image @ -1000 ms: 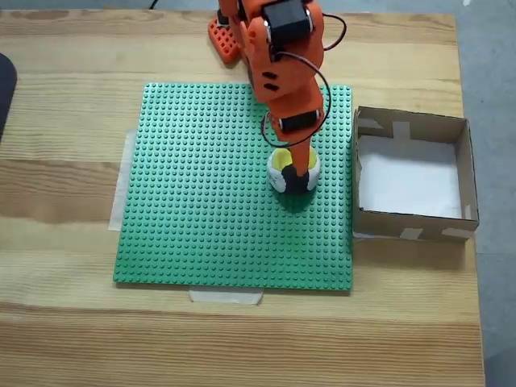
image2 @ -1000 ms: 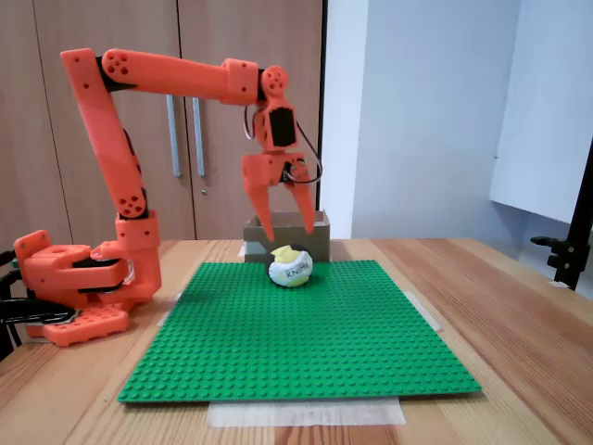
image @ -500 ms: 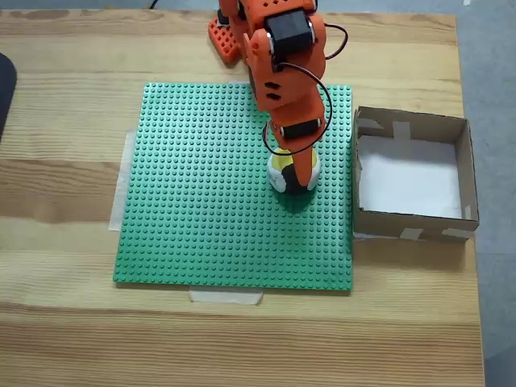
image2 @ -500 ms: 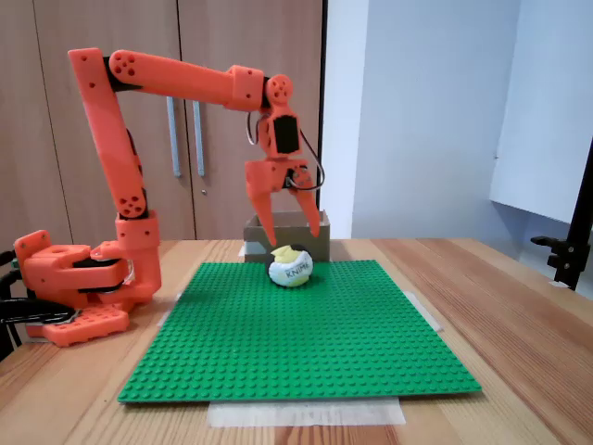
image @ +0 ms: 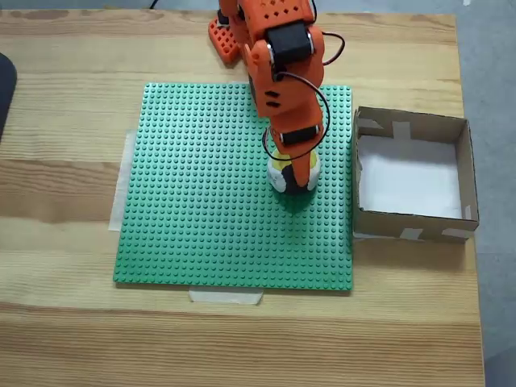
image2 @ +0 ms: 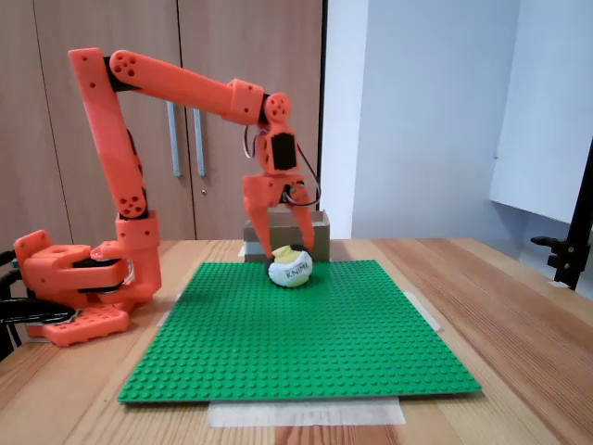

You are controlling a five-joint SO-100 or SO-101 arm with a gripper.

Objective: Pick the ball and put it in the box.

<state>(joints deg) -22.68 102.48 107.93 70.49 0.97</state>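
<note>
The arm (image2: 176, 79) is matt orange plastic, its gripper (image2: 283, 248) the same dull orange. The ball (image2: 290, 266) under it looks soft and matt, patched yellow, black and white. The green baseplate (image: 210, 201) is studded plastic with a slight sheen, held down by pale tape strips (image: 226, 296). The table (image: 72, 97) is light wood, grain showing, smooth satin finish. At the right, the box (image: 462, 173) is plain brown cardboard, papery white inside.

Both fixed views are bright and evenly lit, sharp from edge to edge. Under my arm (image: 278, 72) a soft, dark shadow lies on the green mat (image: 201, 210) just below the ball (image: 282, 179). The box (image: 463, 173) floor glares white. I see no blur or bending.
</note>
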